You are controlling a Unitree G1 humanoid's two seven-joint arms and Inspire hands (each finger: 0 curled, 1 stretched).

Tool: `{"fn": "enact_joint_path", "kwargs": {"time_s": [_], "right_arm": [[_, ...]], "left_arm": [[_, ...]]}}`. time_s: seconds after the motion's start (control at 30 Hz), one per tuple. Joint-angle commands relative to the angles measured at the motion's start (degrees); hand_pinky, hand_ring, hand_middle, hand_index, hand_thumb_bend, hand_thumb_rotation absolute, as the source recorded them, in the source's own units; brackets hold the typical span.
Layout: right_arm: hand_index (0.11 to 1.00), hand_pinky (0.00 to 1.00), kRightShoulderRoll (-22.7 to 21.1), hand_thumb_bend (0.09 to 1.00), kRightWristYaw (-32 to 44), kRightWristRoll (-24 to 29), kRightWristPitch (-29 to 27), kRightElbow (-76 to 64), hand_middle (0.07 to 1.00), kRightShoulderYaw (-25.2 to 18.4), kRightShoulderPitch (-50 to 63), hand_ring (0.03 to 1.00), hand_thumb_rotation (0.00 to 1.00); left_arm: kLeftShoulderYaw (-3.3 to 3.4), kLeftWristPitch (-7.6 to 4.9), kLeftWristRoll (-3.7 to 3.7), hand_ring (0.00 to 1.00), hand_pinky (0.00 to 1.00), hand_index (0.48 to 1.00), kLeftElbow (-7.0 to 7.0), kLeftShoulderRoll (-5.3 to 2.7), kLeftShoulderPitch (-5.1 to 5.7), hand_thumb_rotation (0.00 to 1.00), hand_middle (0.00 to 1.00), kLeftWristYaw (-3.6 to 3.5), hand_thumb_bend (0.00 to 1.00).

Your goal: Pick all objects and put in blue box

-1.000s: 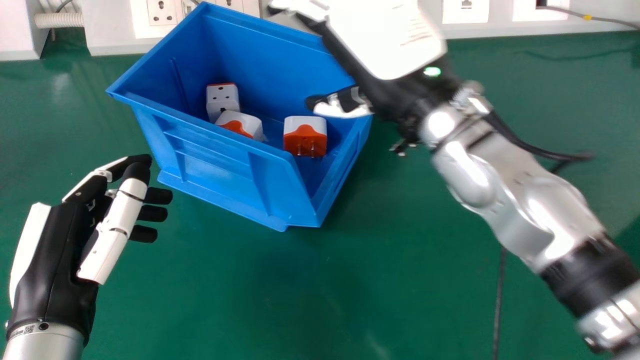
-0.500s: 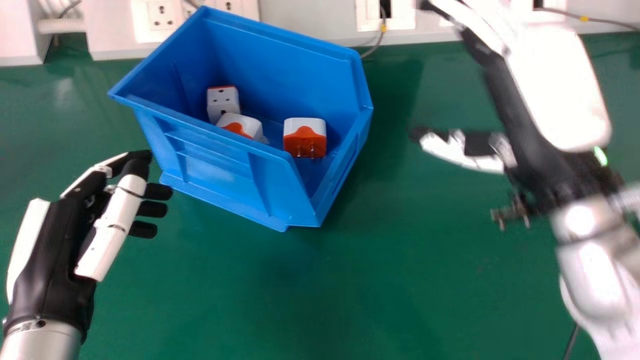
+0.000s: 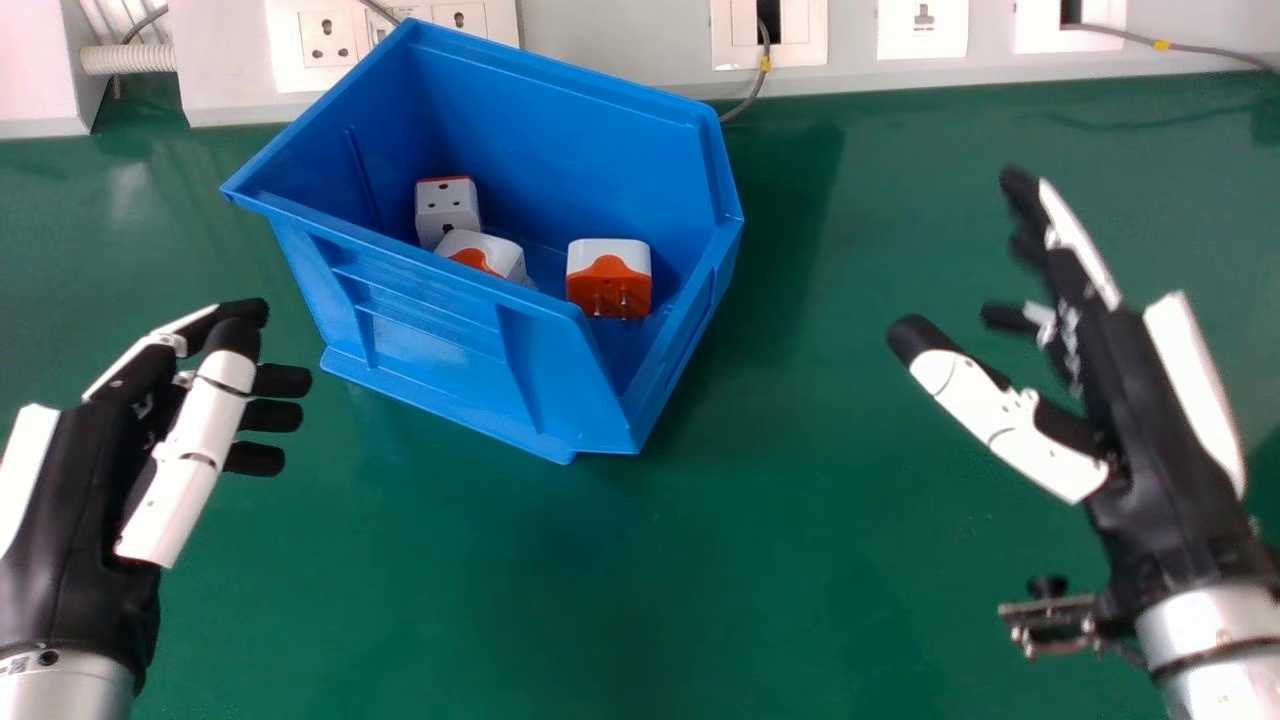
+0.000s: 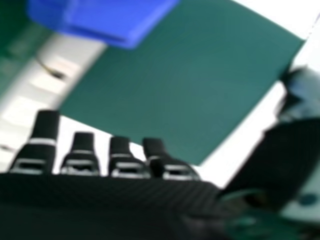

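With three adapters in the blue box (image 3: 430,335), the right robot hand (image 3: 1135,420) is best settled gently at its own side
The right hand is well apart from the box, its fingers loosely extended, its thumb spread wide and nothing in its hold; the left robot hand (image 3: 75,510) is relaxed and empty too, so both should keep away from the rim and high over the tabletop (image 3: 600,590), without a knock; the pinned adapter (image 3: 609,285) sits apart from the socketed adapter (image 3: 447,208) and the tilted adapter (image 3: 487,255) beside it, and none seems to need pressing or rearranging
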Motion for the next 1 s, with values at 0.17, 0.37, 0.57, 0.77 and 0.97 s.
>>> {"fn": "enact_joint_path", "kwargs": {"time_s": [0.17,0.37,0.57,0.77,0.97], "right_arm": [[0.981,0.92,2.2,0.408,3.3,7.6,0.8,-2.0,0.991,-1.6,1.5,0.985,0.88],[0.995,0.98,2.0,0.454,4.8,9.1,-1.9,1.2,0.998,-3.1,1.8,0.997,0.97],[0.998,0.99,2.5,0.452,4.2,8.9,-3.3,2.1,1.000,-4.0,3.0,0.999,0.99],[1.000,1.00,3.2,0.466,3.6,9.4,-4.9,4.9,1.000,-5.6,2.5,1.000,1.00],[1.000,1.00,3.5,0.469,3.5,9.7,-7.1,7.8,1.000,-6.5,1.8,1.000,1.00]], "left_arm": [[1.48,-6.65,-2.72,0.66,0.56,0.777,2.03,-1.35,2.87,0.80,0.68,0.36,0.46],[3.20,-11.12,-7.31,0.74,0.63,0.833,2.17,-2.33,6.72,0.83,0.77,-1.70,0.44],[4.06,-16.65,-10.19,0.79,0.68,0.879,5.71,-1.71,8.22,0.87,0.82,-5.02,0.45],[4.73,-20.92,-13.12,0.87,0.75,0.934,9.27,-0.50,8.61,0.91,0.89,-9.65,0.45],[4.28,-23.98,-12.85,0.90,0.79,0.958,12.62,-0.10,7.62,0.94,0.92,-10.95,0.44]]}}
